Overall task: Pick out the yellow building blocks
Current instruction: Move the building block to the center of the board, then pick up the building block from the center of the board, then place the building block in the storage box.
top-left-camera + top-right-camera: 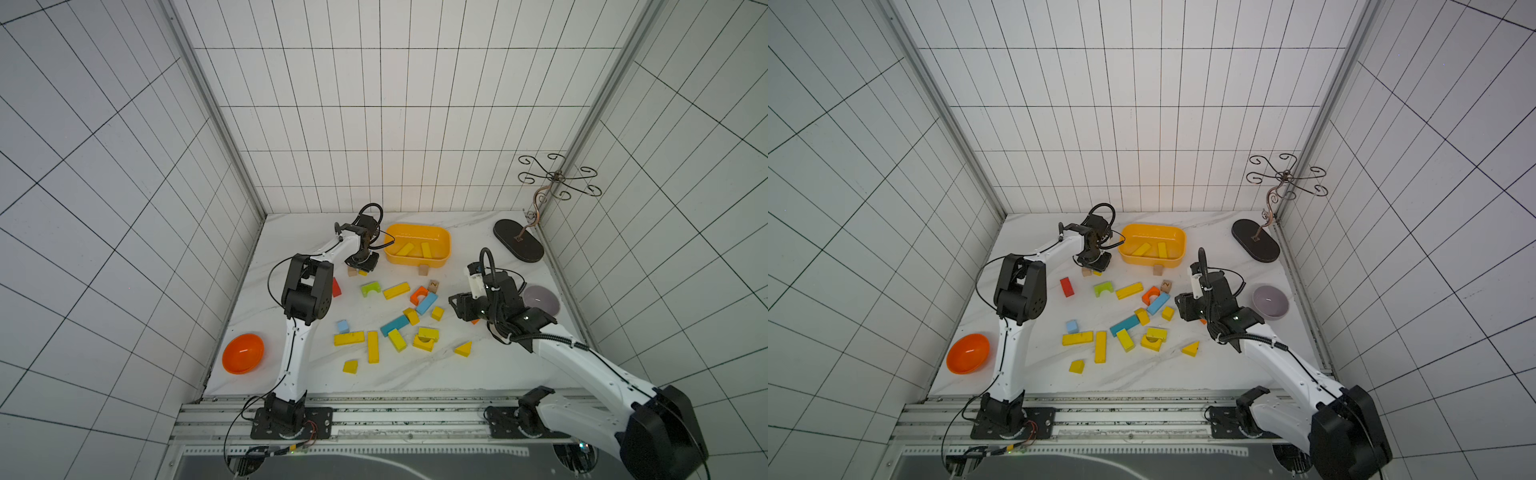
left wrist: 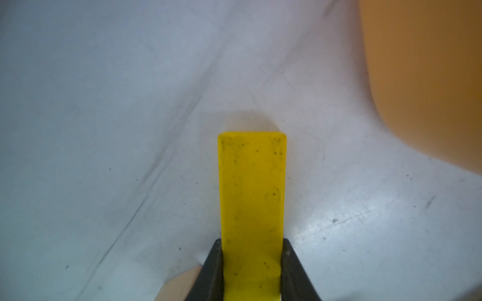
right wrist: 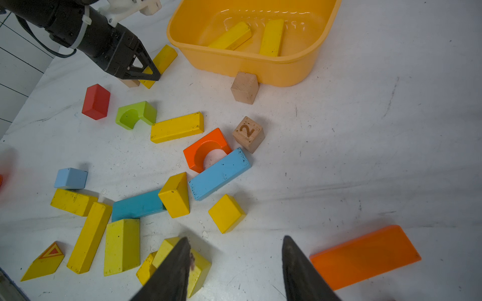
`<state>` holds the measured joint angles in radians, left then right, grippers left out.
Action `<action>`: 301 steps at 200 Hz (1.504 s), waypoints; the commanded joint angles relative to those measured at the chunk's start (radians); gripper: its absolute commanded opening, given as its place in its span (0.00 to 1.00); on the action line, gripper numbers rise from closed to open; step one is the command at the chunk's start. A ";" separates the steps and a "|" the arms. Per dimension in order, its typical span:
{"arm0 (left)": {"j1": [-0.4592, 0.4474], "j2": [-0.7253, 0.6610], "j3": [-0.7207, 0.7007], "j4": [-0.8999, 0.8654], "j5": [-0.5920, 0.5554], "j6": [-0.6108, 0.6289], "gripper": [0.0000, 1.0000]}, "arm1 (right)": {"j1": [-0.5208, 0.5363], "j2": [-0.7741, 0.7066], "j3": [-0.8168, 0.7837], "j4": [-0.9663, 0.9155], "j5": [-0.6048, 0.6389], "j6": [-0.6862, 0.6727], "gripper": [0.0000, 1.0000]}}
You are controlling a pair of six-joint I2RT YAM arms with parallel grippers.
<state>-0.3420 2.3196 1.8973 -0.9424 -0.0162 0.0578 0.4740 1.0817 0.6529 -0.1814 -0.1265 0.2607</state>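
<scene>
The right claw point(image 3: 234, 238) is hanging half open and empty above the tabletop point(image 1: 415, 374). The yellow-orange tub point(image 1: 417, 260) is holding two yellow bars point(image 1: 426, 249). Just beside it, the left claw point(image 2: 251, 241) is pinching a third yellow bar point(image 2: 251, 182) down low; lifting it over the rim looks next. Other yellow building blocks point(image 1: 396, 290) are lying scattered.

Left arm point(image 1: 297, 345): white link shells, black joint housings, black base plate point(image 1: 291, 419); thin black cable point(image 1: 269, 282) looping alongside. Right arm point(image 1: 594, 370): same finish, black corrugated conduit point(image 1: 544, 338). Left gripper point(image 3: 154, 75): black, triangular finger frames, white zip tie point(image 3: 86, 18). Right gripper point(image 3: 234, 239): dark tapered fingers point(image 3: 172, 273).
</scene>
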 commanded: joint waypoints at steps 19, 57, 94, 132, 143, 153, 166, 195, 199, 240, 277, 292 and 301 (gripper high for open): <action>0.003 -0.003 -0.018 -0.023 -0.027 0.028 0.10 | 0.011 -0.017 -0.052 0.006 -0.005 -0.015 0.56; 0.005 -0.039 -0.023 -0.042 -0.021 0.063 0.04 | 0.011 -0.034 -0.059 0.005 0.001 -0.015 0.56; 0.005 -0.090 -0.006 -0.071 0.004 0.086 0.03 | 0.011 -0.026 -0.052 0.007 -0.013 -0.012 0.56; 0.003 -0.145 0.066 -0.107 0.024 0.105 0.03 | 0.011 -0.022 -0.061 0.020 -0.015 -0.010 0.56; 0.002 -0.152 0.098 -0.111 0.035 0.105 0.04 | 0.010 -0.018 -0.063 0.023 -0.015 -0.011 0.56; -0.003 -0.151 0.135 -0.113 0.059 0.115 0.04 | 0.011 -0.015 -0.067 0.031 -0.016 -0.008 0.56; -0.015 -0.143 0.183 -0.111 0.077 0.127 0.04 | 0.010 -0.006 -0.071 0.038 -0.023 -0.006 0.56; -0.051 -0.113 0.257 -0.058 0.119 0.131 0.04 | 0.011 0.006 -0.072 0.037 -0.023 -0.006 0.56; -0.056 -0.111 0.258 -0.040 0.128 0.136 0.04 | 0.011 0.007 -0.072 0.036 -0.021 -0.006 0.56; -0.112 -0.019 0.372 0.038 0.176 0.142 0.06 | 0.011 -0.001 -0.076 0.023 0.004 -0.002 0.56; -0.154 0.057 0.450 0.064 0.176 0.156 0.07 | 0.010 0.000 -0.082 0.005 0.014 0.000 0.56; -0.159 0.076 0.444 0.096 0.176 0.157 0.08 | 0.011 0.001 -0.083 -0.003 0.019 0.002 0.56; -0.161 0.093 0.446 0.108 0.176 0.158 0.09 | 0.011 0.001 -0.082 -0.008 0.022 0.003 0.56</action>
<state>-0.5011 2.3600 2.3207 -0.8921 0.1452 0.1982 0.4740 1.0843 0.6212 -0.1665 -0.1280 0.2546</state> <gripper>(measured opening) 0.291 0.562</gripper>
